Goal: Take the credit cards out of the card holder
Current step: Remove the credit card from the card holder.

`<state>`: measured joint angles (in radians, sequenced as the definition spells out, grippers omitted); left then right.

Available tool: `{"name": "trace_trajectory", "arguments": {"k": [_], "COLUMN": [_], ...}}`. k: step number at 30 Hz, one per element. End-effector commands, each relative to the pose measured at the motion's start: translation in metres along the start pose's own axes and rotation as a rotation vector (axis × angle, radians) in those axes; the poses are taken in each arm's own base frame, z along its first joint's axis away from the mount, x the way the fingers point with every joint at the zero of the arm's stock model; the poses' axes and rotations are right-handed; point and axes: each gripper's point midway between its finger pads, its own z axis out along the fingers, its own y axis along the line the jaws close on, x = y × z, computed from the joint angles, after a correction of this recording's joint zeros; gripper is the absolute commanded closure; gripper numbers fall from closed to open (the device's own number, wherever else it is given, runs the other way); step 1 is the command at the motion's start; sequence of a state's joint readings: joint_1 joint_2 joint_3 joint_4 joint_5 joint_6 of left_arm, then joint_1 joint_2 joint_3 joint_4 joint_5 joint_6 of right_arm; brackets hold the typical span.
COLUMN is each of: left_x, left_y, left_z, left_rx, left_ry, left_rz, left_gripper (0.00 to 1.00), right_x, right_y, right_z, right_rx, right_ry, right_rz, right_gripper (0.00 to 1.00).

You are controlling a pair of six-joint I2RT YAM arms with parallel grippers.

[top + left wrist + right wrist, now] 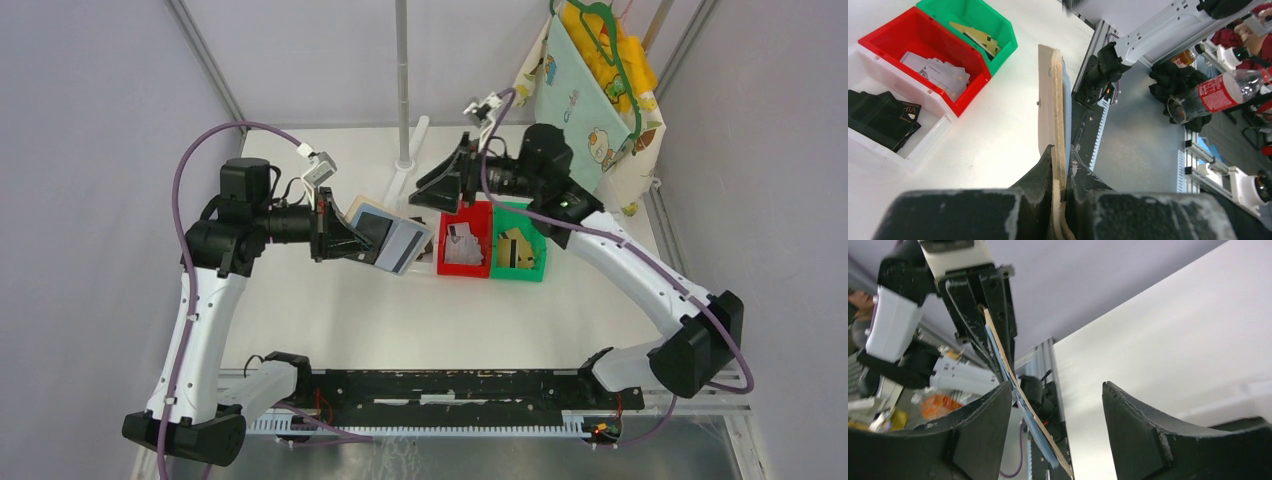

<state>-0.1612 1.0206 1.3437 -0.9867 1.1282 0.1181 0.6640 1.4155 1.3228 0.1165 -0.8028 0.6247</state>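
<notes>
My left gripper (360, 240) is shut on the near end of the tan card holder (392, 240) and holds it in the air, left of the bins. In the left wrist view the holder (1052, 95) stands edge-on between the shut fingers (1040, 172). Its pale blue-grey pocket with a dark band faces up in the top view. My right gripper (432, 195) is open and empty just behind the holder's far end. In the right wrist view (1057, 390) the holder (1010, 371) slants past its left finger (983, 430). I cannot tell whether cards sit in the holder.
Three small bins stand in a row. The white bin (923, 142) holds black cards (878, 112), the red bin (465, 213) silver-grey cards (938, 72), the green bin (520, 270) gold cards (975, 34). A pole (403, 90) and a hanging bag (590, 90) stand behind.
</notes>
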Motion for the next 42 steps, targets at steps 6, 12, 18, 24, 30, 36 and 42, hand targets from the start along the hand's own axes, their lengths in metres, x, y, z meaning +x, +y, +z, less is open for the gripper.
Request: {"name": "trace_trajectory", "arguments": {"k": [6,12,18,24,30,36,42], "left_x": [-0.032,-0.044,-0.049,-0.047,-0.043,-0.042,-0.038], "left_y": [0.027,0.036,0.015,-0.008,-0.012,-0.006,-0.006], "left_z": [0.007,0.009,0.007,0.003,0.003,0.004,0.004], "left_rx": [-0.111,-0.146,-0.065,0.019,0.046,0.032,0.027], "left_ry": [-0.099,-0.143,-0.146,-0.142,-0.128,-0.123,-0.112], "left_rz": [-0.111,-0.188,-0.167,-0.117,-0.128,-0.147,-0.136], "left_gripper": [0.98,0.98,0.98,0.98,0.98,0.98,0.91], "right_x": [-0.037,-0.007,0.005,0.011,0.012,0.01,0.005], "right_y": [0.033,0.058,0.065,0.061,0.061,0.069,0.07], "right_z": [-0.046,-0.021,-0.003,0.011,0.018,0.025,0.03], "right_rx": [0.018,-0.135,-0.23,-0.256,-0.26,-0.306,-0.326], "right_ry": [-0.288,-0.241,-0.22,-0.199,-0.192,-0.187,-0.202], "right_rz": [0.001,0.081,0.15,0.183,0.187,0.196,0.211], "right_gripper": [0.38,0.38,0.41,0.47,0.5,0.56,0.64]}}
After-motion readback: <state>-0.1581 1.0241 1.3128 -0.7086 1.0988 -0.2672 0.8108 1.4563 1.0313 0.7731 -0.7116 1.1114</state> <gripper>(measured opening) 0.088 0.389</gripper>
